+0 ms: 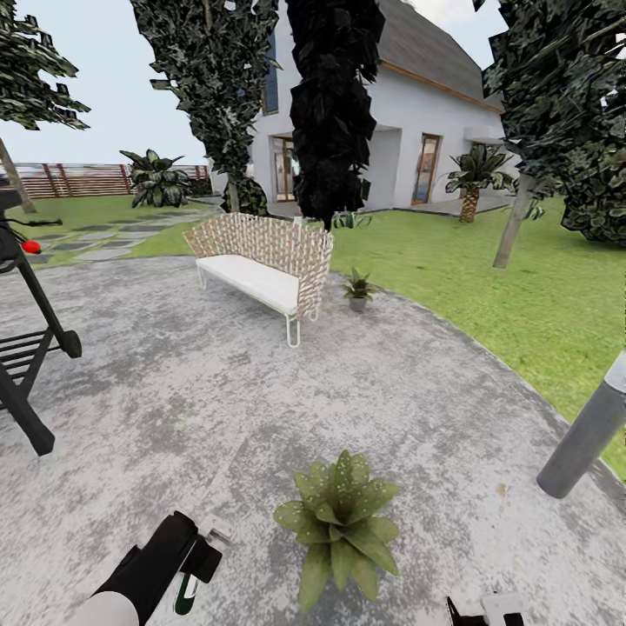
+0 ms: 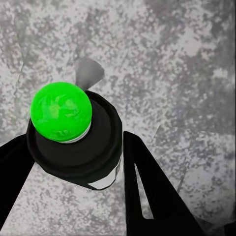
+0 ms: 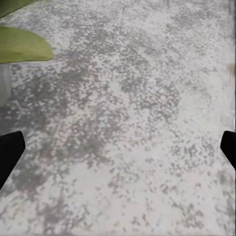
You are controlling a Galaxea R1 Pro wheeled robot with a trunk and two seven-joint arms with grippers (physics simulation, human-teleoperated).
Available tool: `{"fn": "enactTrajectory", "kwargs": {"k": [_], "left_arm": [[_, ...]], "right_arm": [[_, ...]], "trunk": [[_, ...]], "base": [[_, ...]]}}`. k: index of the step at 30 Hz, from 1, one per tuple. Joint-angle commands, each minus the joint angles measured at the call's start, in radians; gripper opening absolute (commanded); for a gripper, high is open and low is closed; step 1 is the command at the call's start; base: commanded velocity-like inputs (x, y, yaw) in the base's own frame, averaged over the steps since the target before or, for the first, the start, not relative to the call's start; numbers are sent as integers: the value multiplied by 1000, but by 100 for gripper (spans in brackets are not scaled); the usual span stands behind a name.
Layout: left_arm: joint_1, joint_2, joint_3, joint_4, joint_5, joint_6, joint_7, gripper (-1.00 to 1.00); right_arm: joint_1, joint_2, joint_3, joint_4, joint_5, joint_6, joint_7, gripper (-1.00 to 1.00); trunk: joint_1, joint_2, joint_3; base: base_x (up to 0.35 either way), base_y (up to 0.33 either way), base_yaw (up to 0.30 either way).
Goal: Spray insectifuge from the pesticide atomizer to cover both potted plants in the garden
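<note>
My left gripper [image 1: 196, 563] at the lower left of the head view is shut on the pesticide atomizer [image 1: 186, 593]. In the left wrist view the atomizer's black head with its green spot [image 2: 61, 112] sits between the black fingers [image 2: 152, 196], above the paving. One potted plant [image 1: 341, 522], a speckled green rosette, stands on the patio just right of that gripper. The other potted plant [image 1: 357, 289] stands in its grey pot beside the bench. My right gripper [image 3: 118, 152] is open and holds nothing, with a leaf [image 3: 22, 45] of the near plant beside it.
A white wicker bench [image 1: 261, 261] stands at the patio's [image 1: 174, 391] far side. A black cart-like frame [image 1: 26, 348] is at the left, a grey post [image 1: 587, 435] at the right. Lawn [image 1: 487, 278], trees, a white house and a slat fence [image 1: 78, 178] lie beyond.
</note>
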Motion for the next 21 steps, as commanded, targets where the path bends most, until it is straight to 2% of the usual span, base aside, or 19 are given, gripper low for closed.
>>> {"fn": "enactTrajectory", "kwargs": {"k": [1,13,17,21], "left_arm": [[0,1,-3,-2,-11,3,-9,-100],[0,1,-7,9,-17,3,-9,-100],[0,2,2,3,-15,4,-8,-100],[0,3,6,-2,-11,5,-7,-100]], "right_arm": [[-1,0,-9,1,2,-3,7,100],[-1,-1,-9,0,2,-3,7,100],[-1,-1,-8,0,2,-3,7,100],[-1,-1,-7,1,2,-3,7,100]], "trunk": [[0,0,-1],[0,0,-1],[0,0,-1],[0,0,-1]], "base": [[0,-271,0],[-1,-270,0],[-162,-216,11],[-44,-42,213]]}}
